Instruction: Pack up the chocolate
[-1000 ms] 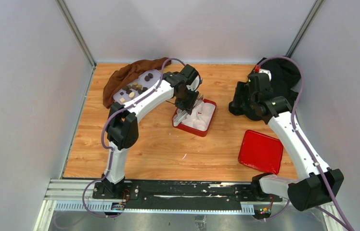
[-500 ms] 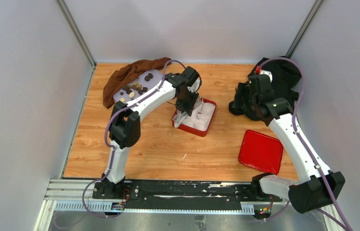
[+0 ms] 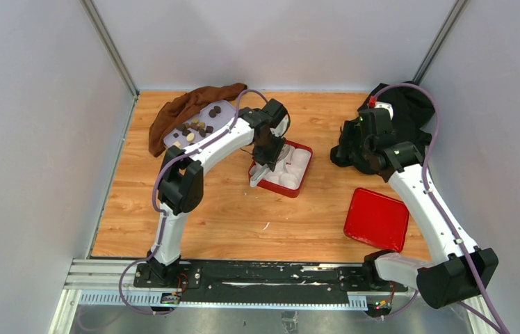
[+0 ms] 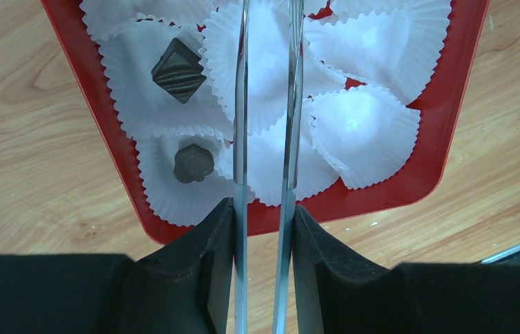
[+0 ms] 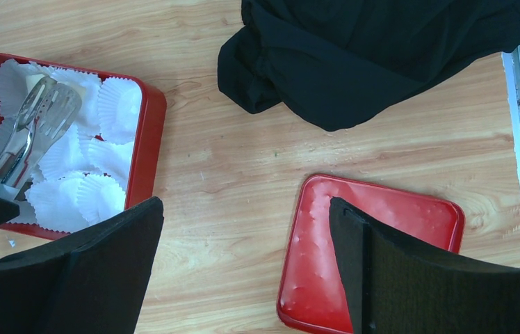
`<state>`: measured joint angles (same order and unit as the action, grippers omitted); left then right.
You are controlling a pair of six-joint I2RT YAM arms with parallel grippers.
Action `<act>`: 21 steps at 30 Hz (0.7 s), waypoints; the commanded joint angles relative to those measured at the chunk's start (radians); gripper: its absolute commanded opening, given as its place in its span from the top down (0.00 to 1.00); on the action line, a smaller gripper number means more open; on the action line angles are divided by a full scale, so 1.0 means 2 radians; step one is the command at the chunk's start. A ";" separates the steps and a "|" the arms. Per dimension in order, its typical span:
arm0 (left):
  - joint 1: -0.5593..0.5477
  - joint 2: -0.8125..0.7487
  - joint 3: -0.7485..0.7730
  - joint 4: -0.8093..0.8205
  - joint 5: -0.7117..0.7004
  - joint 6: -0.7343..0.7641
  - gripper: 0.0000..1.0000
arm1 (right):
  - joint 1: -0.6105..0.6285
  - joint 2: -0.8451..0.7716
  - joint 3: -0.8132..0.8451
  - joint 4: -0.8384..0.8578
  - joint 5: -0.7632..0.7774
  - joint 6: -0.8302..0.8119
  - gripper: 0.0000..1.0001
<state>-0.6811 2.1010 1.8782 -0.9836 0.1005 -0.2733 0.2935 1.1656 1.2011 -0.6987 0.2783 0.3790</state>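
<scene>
Loose chocolate (image 3: 195, 127) pieces, mostly dark brown, lie on a pale plate at the back left. A red box (image 3: 300, 182) lined with white paper cups (image 4: 368, 132) sits mid-table. Two dark chocolates rest in its cups, a ridged square (image 4: 179, 69) and a round one (image 4: 194, 163). My left gripper (image 4: 263, 209) (image 3: 269, 149) is shut on metal tongs (image 4: 265, 104) that reach over the cups. The tongs' tips (image 5: 49, 104) are near a cream bit, and I cannot tell whether they hold it. My right gripper (image 5: 243, 209) (image 3: 354, 142) hovers open, holding nothing, above the bare wood.
The red lid (image 3: 377, 218) lies flat at the front right. A brown cloth (image 3: 181, 111) is bunched behind the plate. A black cloth (image 3: 410, 111) fills the back right corner. Grey walls close the table on three sides.
My left gripper has shifted slightly left and down, bringing the tongs lower over the red box. The right arm has barely moved.
</scene>
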 commanded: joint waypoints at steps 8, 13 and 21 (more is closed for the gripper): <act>-0.001 -0.014 0.003 -0.001 -0.005 0.003 0.62 | -0.003 -0.009 -0.005 -0.009 0.003 0.005 0.07; -0.001 -0.014 0.004 -0.001 -0.003 0.005 0.57 | -0.003 -0.011 -0.007 -0.009 0.004 0.009 0.07; -0.001 -0.038 0.020 -0.010 -0.001 0.006 0.76 | -0.004 -0.009 -0.005 -0.009 0.002 0.011 0.07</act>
<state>-0.6811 2.0998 1.8774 -0.9901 0.0952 -0.2680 0.2935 1.1618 1.2011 -0.6994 0.2783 0.3878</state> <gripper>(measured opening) 0.301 0.927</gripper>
